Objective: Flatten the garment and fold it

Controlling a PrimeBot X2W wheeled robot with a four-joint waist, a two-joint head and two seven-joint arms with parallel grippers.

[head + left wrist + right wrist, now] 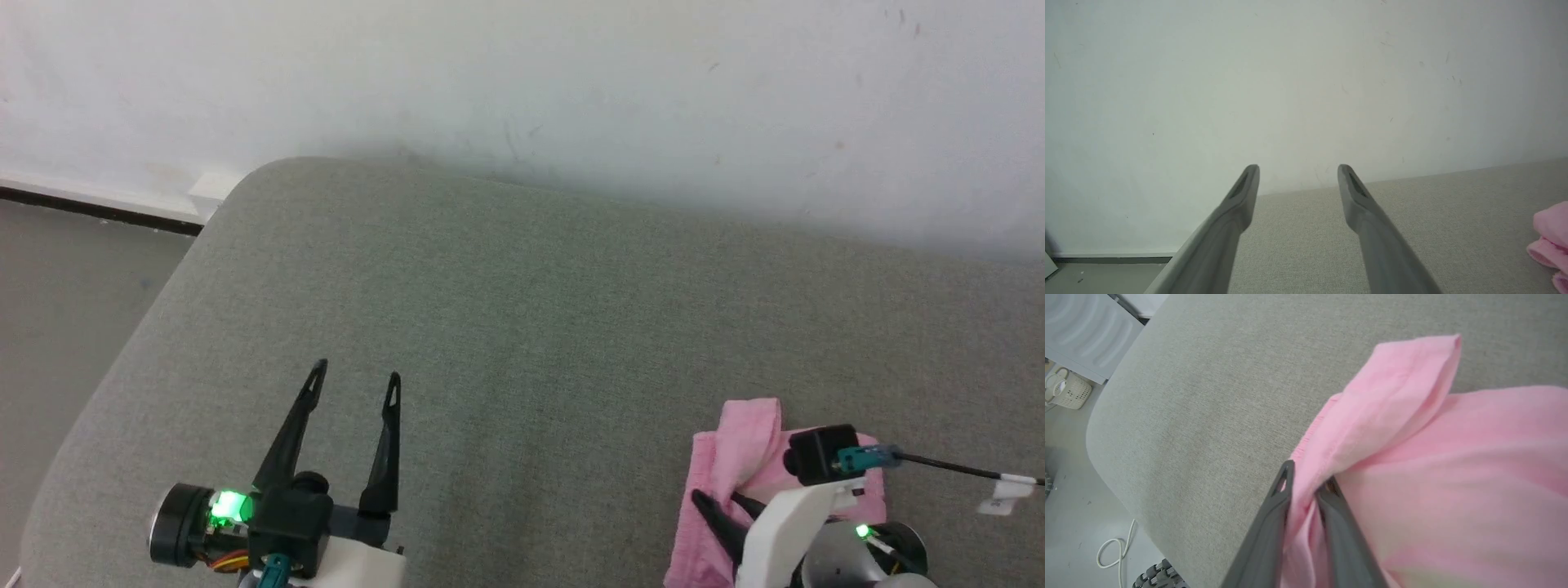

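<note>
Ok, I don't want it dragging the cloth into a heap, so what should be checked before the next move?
1. Right gripper pinching the pink garment: ok.
2. Left gripper open, holding nothing: ok.
3. Garment lying flat: not ok, one flap is folded over.
4. Bare grey upholstery beside it for spreading: ok.
5. Garment's near edge fully supported: cannot tell, the right arm hides it.

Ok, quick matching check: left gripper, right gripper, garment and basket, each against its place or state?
1 left gripper
2 right gripper
3 garment
4 basket

A on the floor
B open, holding nothing
C closed on a fold
D pink, on the grey cushion

Pairs: 1-B, 2-C, 3-D, 4-A
</note>
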